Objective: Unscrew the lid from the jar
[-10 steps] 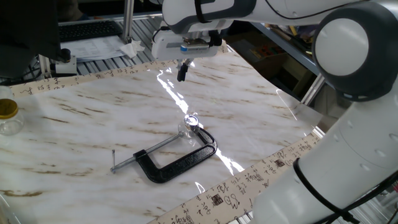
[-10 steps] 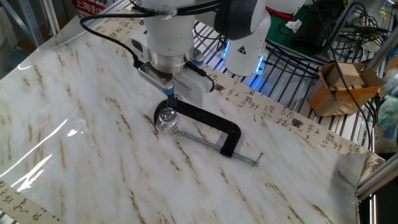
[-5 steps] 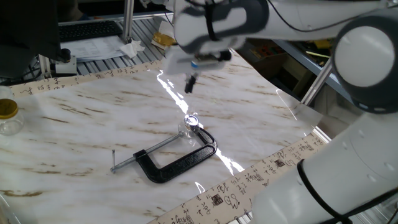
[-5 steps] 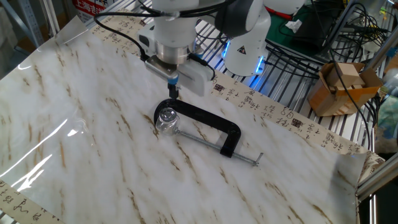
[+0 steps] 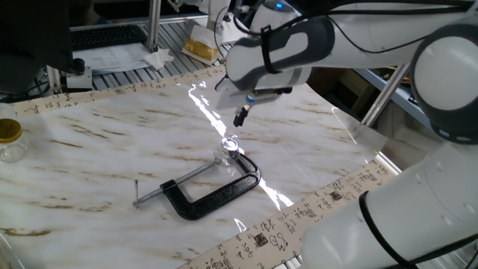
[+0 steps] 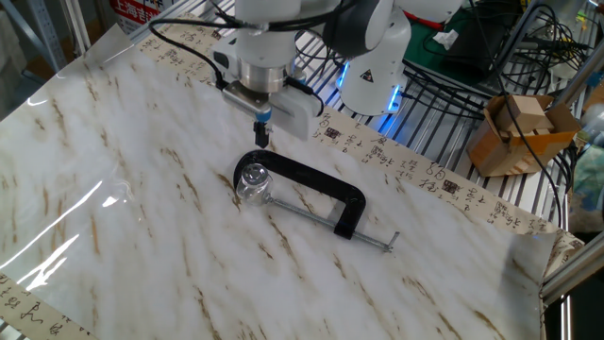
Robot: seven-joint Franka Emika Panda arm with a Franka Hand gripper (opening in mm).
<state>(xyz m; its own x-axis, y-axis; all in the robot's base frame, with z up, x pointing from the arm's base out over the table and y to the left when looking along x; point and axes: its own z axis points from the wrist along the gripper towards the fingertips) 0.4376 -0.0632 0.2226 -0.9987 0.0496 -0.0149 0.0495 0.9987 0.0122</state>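
Observation:
The very small clear jar point(image 5: 226, 153) stands on the marbled table inside the jaw end of a black C-clamp point(image 5: 213, 196). Its tiny glinting lid point(image 5: 231, 144) sits on top of it. In the other fixed view the jar point(image 6: 253, 186) and its lid point(image 6: 253, 175) show at the clamp's point(image 6: 316, 183) left end. My gripper point(image 5: 240, 117) hangs above and slightly behind the jar, apart from it, with its dark fingers pressed together and empty. It also shows in the other fixed view point(image 6: 263, 136), just above the jar.
A larger clear jar with a yellow-gold lid point(image 5: 9, 140) stands at the table's far left edge. The clamp's screw rod point(image 5: 168, 183) sticks out to the left. A cardboard box point(image 6: 514, 132) and wire racks lie beyond the table.
My gripper has moved a little lower and closer to the small jar, and the arm has moved with it. The jar, lid and clamp have not moved.

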